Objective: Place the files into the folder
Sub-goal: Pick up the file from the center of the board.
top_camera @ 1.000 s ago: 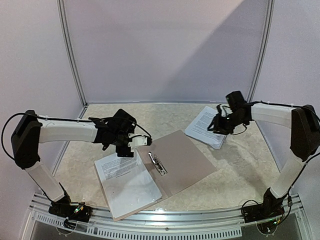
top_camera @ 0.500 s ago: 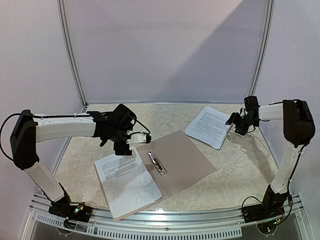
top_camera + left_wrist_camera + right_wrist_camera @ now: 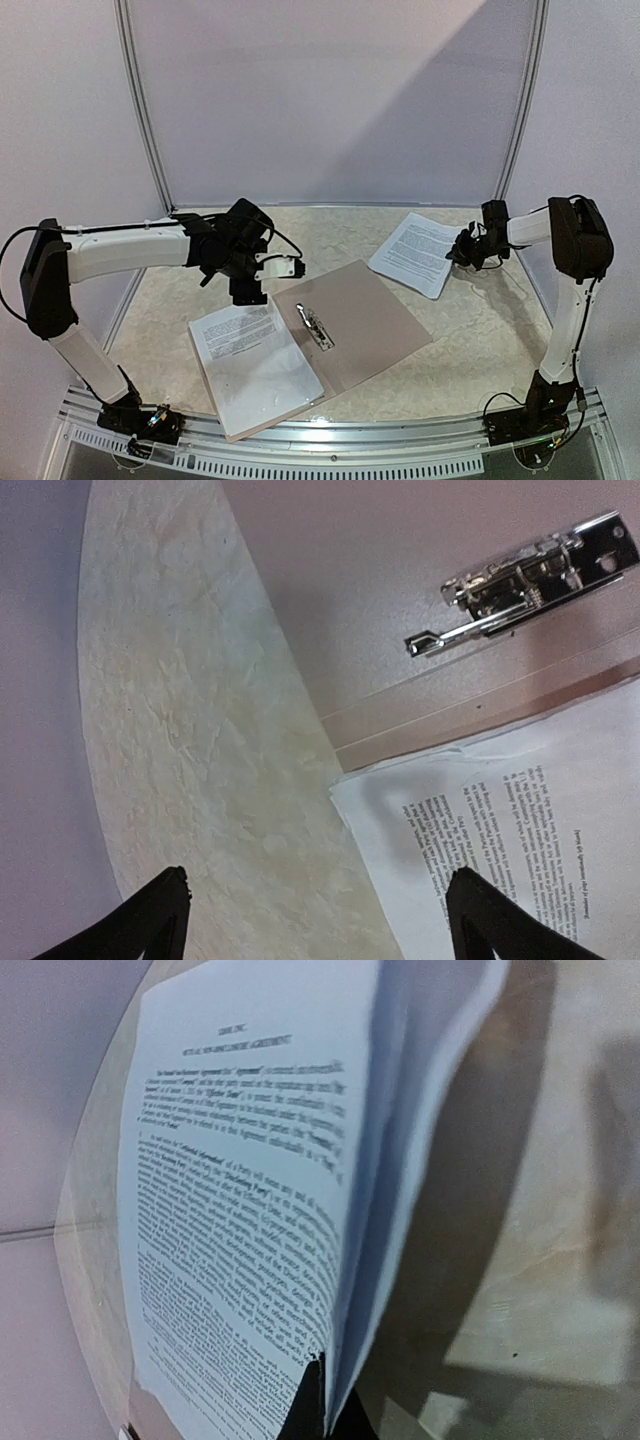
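Observation:
The folder lies open in the middle of the table, its metal clip on the spine. White printed files lie on its left leaf. A second stack of files lies at the back right. My left gripper hovers open over the far corner of the left leaf. The left wrist view shows that paper corner, the tan leaf and the clip beyond my open gripper. My right gripper is shut on the right edge of the back stack, pinching several sheets.
The table top is pale marbled stone, walled by white panels with metal posts. The folder's near edge reaches the front rail. The right arm is folded back close to the right wall.
My right arm has pulled back to the right, and its gripper has gone from over the back stack to that stack's right edge. My left gripper has shifted slightly away from the folder.

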Robot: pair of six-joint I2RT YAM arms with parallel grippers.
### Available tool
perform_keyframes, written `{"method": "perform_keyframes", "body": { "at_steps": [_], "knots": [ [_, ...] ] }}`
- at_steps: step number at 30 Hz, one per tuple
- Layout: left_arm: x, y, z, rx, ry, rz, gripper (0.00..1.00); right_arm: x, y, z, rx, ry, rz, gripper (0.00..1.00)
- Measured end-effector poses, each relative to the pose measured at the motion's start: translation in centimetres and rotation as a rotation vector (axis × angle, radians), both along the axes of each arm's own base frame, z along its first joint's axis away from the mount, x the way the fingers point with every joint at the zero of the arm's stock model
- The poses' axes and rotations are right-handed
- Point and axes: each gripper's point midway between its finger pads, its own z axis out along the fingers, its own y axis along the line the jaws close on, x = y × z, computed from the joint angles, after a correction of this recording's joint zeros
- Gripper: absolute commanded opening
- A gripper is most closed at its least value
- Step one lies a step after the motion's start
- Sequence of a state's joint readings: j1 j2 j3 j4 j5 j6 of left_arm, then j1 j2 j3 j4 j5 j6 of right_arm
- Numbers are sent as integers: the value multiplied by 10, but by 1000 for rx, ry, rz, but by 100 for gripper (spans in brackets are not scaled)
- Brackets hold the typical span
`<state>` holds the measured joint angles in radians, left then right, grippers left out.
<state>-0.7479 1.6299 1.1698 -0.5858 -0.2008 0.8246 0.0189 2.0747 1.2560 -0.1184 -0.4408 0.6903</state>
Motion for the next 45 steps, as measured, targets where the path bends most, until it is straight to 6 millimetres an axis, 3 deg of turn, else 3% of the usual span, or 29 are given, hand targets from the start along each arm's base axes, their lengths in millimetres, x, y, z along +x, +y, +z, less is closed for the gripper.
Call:
{"method": "perform_keyframes", "body": {
  "at_steps": [5, 12, 15, 17, 21, 23, 27, 33, 36, 40, 42, 45],
  "knots": [
    [0, -3, 6, -17, 6, 8, 92, -5, 15, 16, 66, -18, 78, 0],
    [2, -10, 14, -54, 12, 11, 93, -30, 39, 102, 150, -150, 259, 2],
    [4, -15, 19, -67, 7, 8, 93, -46, 40, 119, 142, -155, 293, 6],
    [6, -19, 19, -70, 6, 5, 93, -59, 40, 113, 133, -115, 308, 9],
    [4, -34, 12, -60, 17, -23, 93, -90, 37, 80, 111, 24, 325, 16],
    [0, -45, 6, -50, 25, -51, 93, -102, 33, 66, 85, 82, 328, 25],
    [-5, -79, -1, -48, 30, -117, 92, -111, 18, 47, -15, 152, 317, 42],
    [-13, -133, -13, -56, 19, -217, 92, -116, -11, 30, -194, 224, 274, 45],
    [-19, -147, -27, -36, 28, -251, 92, -118, -31, 30, -313, 242, 231, 45],
    [-20, -160, -48, -15, 43, -270, 92, -122, -46, 50, -420, 200, 190, 38],
    [-18, -163, -56, -9, 42, -268, 92, -128, -40, 60, -420, 161, 200, 35],
    [-12, -168, -63, -3, 24, -261, 91, -140, -13, 66, -358, 98, 250, 37]
  ]
}}
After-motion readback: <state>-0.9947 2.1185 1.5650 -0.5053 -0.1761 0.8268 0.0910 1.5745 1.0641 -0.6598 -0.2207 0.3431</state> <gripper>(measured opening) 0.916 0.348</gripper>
